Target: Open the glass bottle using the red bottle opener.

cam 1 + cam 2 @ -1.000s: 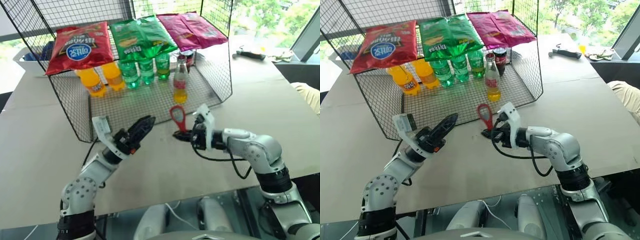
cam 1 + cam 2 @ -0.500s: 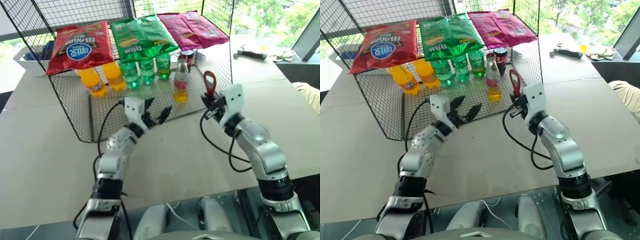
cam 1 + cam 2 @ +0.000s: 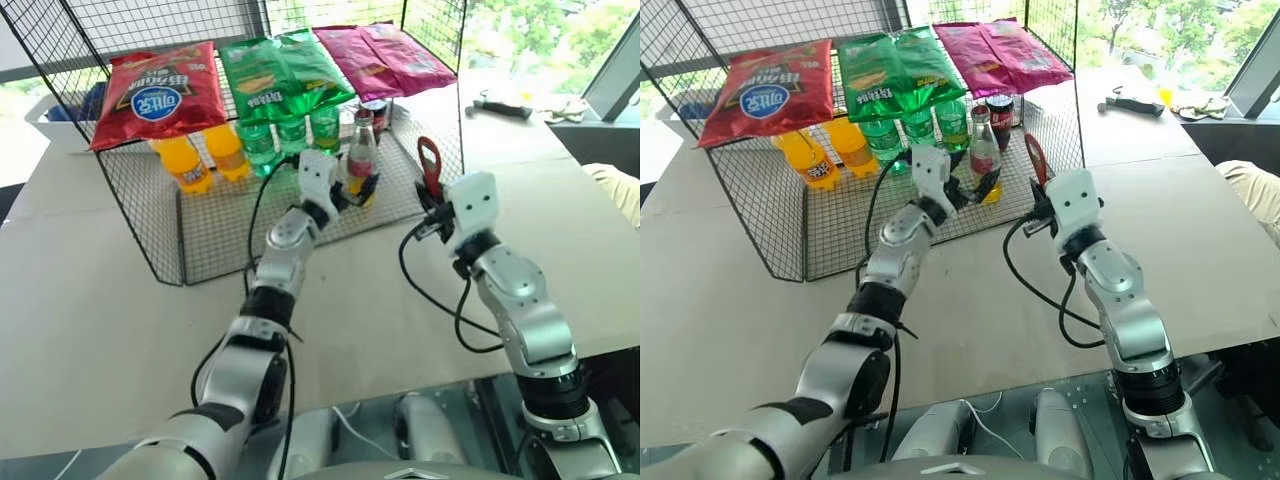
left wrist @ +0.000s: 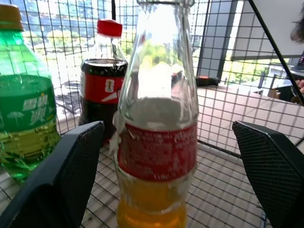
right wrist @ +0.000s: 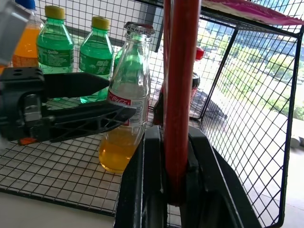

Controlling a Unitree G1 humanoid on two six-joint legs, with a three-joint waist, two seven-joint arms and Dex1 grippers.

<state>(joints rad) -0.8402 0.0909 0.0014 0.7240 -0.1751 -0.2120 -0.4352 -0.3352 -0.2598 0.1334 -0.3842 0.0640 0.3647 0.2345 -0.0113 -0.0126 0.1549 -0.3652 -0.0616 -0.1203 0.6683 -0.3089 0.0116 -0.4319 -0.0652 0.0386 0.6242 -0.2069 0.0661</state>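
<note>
The glass bottle (image 3: 361, 150) stands upright on the wire rack's lower shelf, with orange drink at its base, a red label band and a cap on its neck. My left gripper (image 3: 358, 190) reaches into the rack and is open. Its two black fingers (image 4: 61, 180) stand on either side of the bottle (image 4: 156, 133) without touching it. My right gripper (image 3: 436, 205) hovers just right of the bottle, at the rack's front corner, shut on the red bottle opener (image 3: 429, 165). It holds the opener (image 5: 179, 95) upright by the handle, ring head on top.
The wire rack (image 3: 150, 235) holds chip bags (image 3: 160, 95) on top. On its lower shelf stand green bottles (image 3: 290, 135), orange bottles (image 3: 185, 160) and a cola bottle (image 4: 100, 85) close behind the glass one. A black tool (image 3: 500, 106) lies on the table at back right.
My left arm has reached forward into the rack and rolled, so its open fingers now flank the glass bottle. My right gripper lifted the opener upright, then held nearly still.
</note>
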